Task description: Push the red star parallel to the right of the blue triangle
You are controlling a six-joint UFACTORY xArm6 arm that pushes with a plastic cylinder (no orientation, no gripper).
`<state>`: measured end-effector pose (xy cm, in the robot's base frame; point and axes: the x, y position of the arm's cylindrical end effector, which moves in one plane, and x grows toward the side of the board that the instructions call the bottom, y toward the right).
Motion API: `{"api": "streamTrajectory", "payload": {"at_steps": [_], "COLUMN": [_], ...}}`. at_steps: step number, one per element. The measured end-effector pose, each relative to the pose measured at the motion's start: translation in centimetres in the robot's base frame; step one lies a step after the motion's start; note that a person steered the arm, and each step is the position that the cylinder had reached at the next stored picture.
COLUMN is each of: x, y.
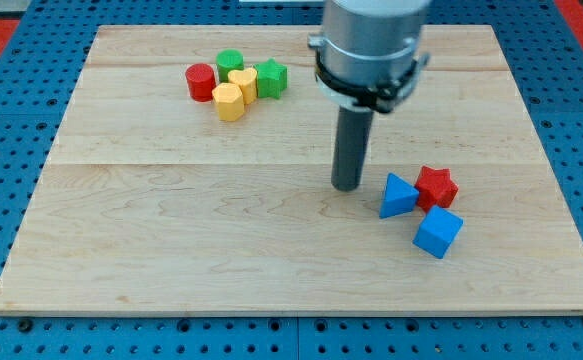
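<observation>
While tip rests on table: my tip point(347, 187) just left of blue triangle point(397, 195).
Red star point(436, 186): touching triangle's right side, beyond it from tip.
Fingers: none; bare rod.

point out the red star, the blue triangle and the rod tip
red star block point(436, 186), camera view, on its top face
blue triangle block point(398, 196), camera view, on its slanted front face
my tip point(347, 187), camera view, at the dark rod's very lower end, left of the triangle

Board point(171, 250): two clusters, well apart.
Cluster at 11 o'clock: red cylinder point(201, 81), green cylinder point(230, 62), yellow block point(243, 82) (possibly a heart), yellow hexagon point(229, 101) and green star point(271, 77), huddled together.
Cluster at 4 o'clock: red star point(436, 186) touching blue triangle point(398, 195) at its 3 o'clock; blue cube point(438, 232) at its 4 o'clock.
My tip point(347, 187): just beside the triangle, at its 9 o'clock.
</observation>
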<state>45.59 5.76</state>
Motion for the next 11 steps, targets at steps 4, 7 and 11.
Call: {"api": "streamTrajectory", "payload": {"at_steps": [4,7,11], "x": [3.4,1.9,-7.0], "y": [10.8,17.8,6.5]}}
